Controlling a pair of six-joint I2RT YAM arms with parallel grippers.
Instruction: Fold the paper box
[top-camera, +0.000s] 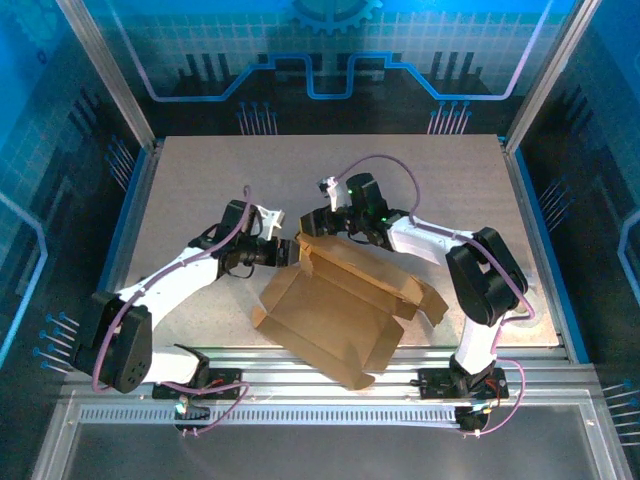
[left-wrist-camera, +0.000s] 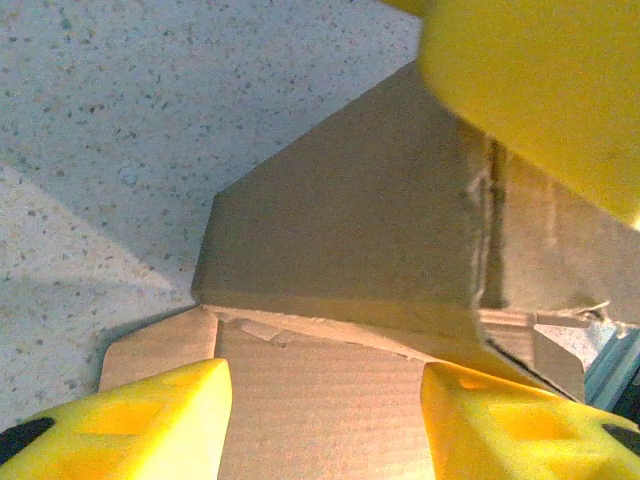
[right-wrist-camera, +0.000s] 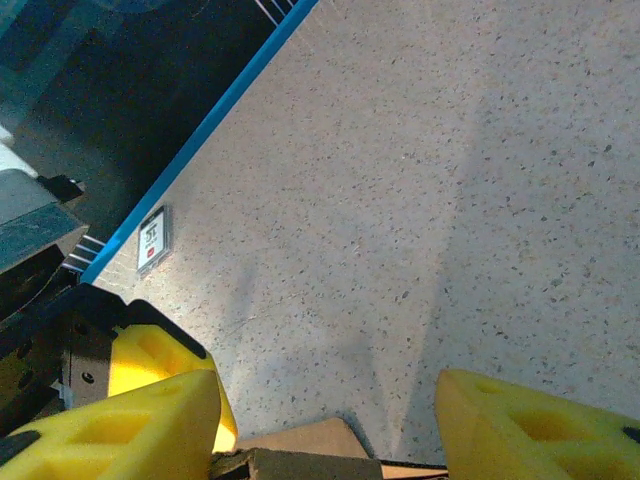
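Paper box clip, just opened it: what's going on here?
Both arms are reaching to the far corner of the paper box, which lies open and only partly folded on the table. The left gripper is open, with cardboard in the gap. The right gripper, also open, sits at that same corner.

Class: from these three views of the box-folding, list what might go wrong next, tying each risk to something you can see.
1. The left gripper and right gripper crowd the same far corner of the paper box; they may collide.
2. Both look open, so the raised flap could spring back.
3. The box's near corner overhangs the table edge; a push might slide it off.
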